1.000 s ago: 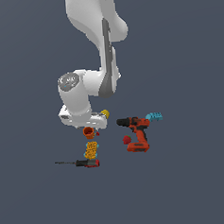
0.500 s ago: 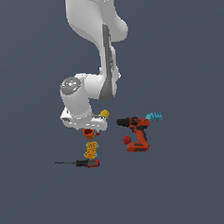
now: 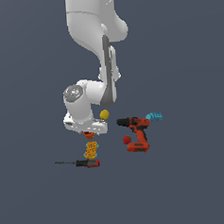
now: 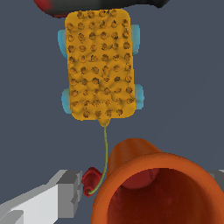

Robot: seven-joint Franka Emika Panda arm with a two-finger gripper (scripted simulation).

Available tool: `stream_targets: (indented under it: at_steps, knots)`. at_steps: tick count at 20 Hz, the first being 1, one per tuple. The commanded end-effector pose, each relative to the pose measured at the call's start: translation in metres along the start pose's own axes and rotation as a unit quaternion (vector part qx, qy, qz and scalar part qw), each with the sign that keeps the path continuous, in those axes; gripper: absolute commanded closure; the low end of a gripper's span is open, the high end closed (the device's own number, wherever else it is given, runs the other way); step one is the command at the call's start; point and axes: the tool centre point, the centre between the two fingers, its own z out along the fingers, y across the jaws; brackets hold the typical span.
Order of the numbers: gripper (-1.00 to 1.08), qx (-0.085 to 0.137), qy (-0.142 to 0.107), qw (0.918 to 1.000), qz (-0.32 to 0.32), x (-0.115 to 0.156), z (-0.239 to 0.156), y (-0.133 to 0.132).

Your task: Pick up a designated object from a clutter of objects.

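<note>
Orange cup (image 4: 155, 188): upright, rim up, between the fingers, beside the box (image 4: 100, 65).
Gripper (image 3: 89, 133): spread wide about the cup; grey finger (image 4: 65, 192) clear of its wall.
Drill (image 3: 135, 132): well apart.

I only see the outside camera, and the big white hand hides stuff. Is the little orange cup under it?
Observer: Yes. The wrist view shows the orange cup between the hand's fingers, its open mouth facing the camera.
Operator: Is it squeezed?
Observer: Not on the side I see: a gap there holds a small red piece.
Operator: And the spotty box?
Observer: Cyan pieces peek out from behind the orange-yellow box.
</note>
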Motion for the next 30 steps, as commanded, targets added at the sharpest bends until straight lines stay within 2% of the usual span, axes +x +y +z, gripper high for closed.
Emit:
stream_targets:
  at_steps: [1, 17, 24, 30]
  knots:
    - [1.08, 0.000, 0.001, 1.0000, 0.000, 0.001, 0.001, 0.000]
    - [1.08, 0.000, 0.002, 1.0000, 0.000, -0.001, -0.008, -0.001]
    - [1.08, 0.000, 0.002, 1.0000, 0.000, -0.008, -0.037, -0.006]
    - [1.08, 0.000, 0.002, 1.0000, 0.000, -0.020, -0.078, -0.013]
